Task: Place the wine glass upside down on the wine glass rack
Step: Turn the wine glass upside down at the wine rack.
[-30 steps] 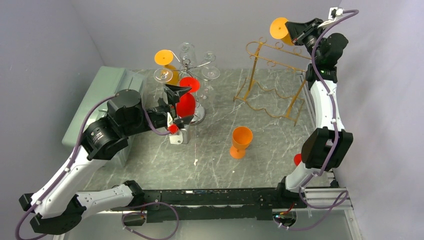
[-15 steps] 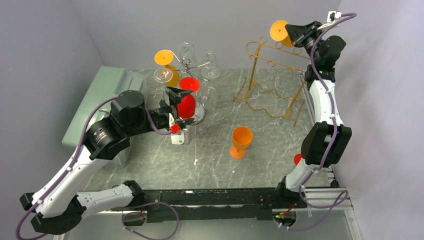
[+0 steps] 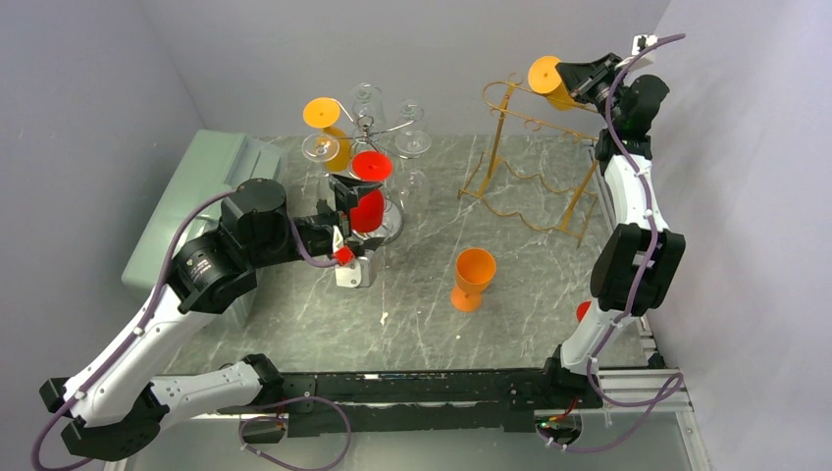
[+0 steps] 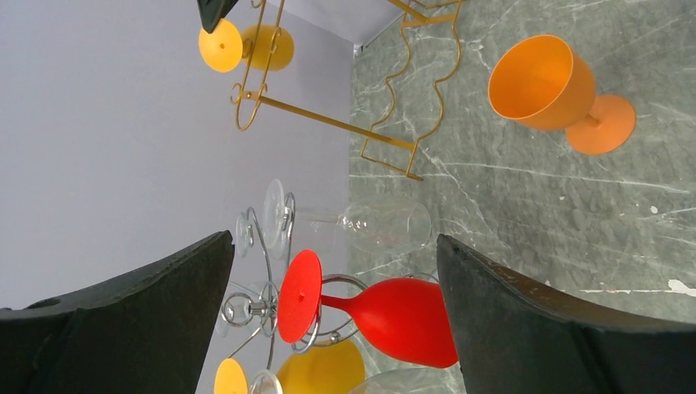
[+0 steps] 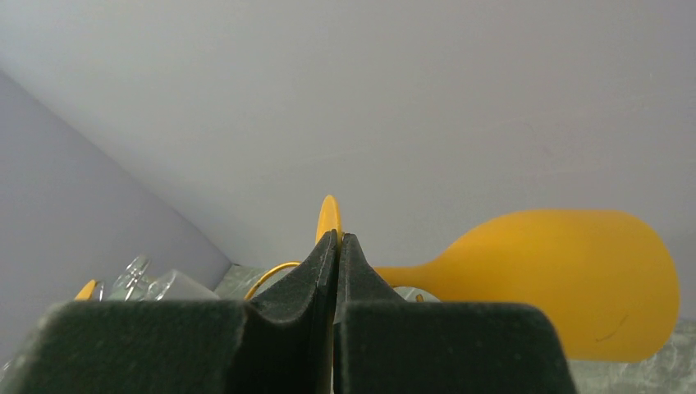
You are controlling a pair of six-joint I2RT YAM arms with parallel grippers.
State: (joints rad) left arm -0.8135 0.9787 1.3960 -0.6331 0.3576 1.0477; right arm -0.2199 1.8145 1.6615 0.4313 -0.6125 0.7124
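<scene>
Vs grey wall (image 5: 410, 82), R gripper (image 5: 335, 238) clamps foot of orange wine glass (image 5: 558, 279) (opaque, inverted); L gripper (image 4: 335, 240) spread.

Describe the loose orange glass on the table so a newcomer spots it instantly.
On the grey marble table, look at the open stretch nearer the arms than the gold wire rack. The orange glass stands there upright on its foot, rim up. The hanging orange glass is on the chrome rack and the held orange glass is pinched in the right gripper, both off the tabletop.
</scene>
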